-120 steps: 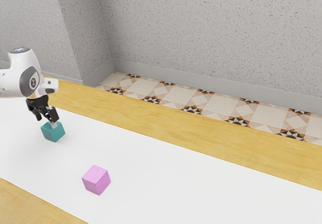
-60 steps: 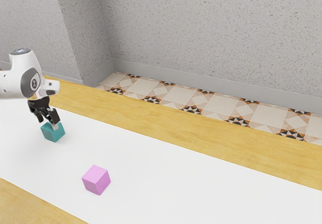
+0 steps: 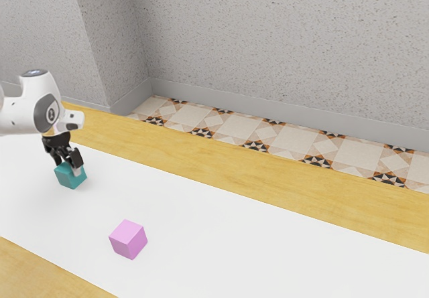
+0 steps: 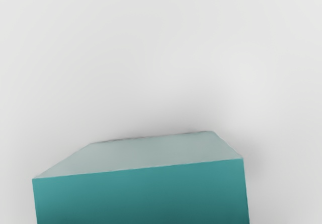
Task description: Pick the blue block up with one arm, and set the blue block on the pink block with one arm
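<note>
The blue block [image 3: 68,177], teal in colour, rests on the white table surface [image 3: 221,244] at the exterior view's left. My gripper [image 3: 67,167] is lowered over it and open, one finger down on each side of the block's top. In the wrist view the blue block [image 4: 141,189] looms large just under my hand, sitting on the white surface. The pink block [image 3: 128,238] stands apart on the white surface, nearer the camera and toward the exterior view's right of the blue one.
A wooden band [image 3: 268,177] borders the white surface on its far side, with patterned floor tiles [image 3: 281,137] and a grey wall beyond. Another wooden strip [image 3: 33,274] lies at the near left corner.
My hand has sunk a little and shifted slightly toward the exterior view's right, so the fingers now straddle the blue block. Neither block has moved.
</note>
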Robot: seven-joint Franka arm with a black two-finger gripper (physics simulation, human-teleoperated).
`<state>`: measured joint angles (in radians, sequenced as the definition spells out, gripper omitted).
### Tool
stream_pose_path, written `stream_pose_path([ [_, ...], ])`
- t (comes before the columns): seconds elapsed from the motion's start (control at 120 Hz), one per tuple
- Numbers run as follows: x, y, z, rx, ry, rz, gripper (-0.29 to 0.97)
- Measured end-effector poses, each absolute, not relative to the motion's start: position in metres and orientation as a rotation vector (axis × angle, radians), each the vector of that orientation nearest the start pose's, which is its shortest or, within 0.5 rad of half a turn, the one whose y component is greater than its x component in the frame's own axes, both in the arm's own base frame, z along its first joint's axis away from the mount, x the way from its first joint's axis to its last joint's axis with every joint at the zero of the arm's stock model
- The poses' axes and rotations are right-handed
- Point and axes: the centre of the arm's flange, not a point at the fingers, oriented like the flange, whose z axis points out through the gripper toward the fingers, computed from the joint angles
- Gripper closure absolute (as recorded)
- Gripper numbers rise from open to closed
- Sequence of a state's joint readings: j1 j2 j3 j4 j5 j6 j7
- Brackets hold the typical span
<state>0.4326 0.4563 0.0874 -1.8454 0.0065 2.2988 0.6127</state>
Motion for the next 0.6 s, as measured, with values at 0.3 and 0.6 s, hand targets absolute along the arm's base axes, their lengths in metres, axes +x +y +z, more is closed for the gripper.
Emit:
stream_pose_path([
  [0.3, 0.562, 0.317, 0.267, -3.107, 0.172, 0.059, 0.02],
  [0.6, 0.563, 0.318, 0.267, -3.107, 0.172, 0.055, 0.24],
])
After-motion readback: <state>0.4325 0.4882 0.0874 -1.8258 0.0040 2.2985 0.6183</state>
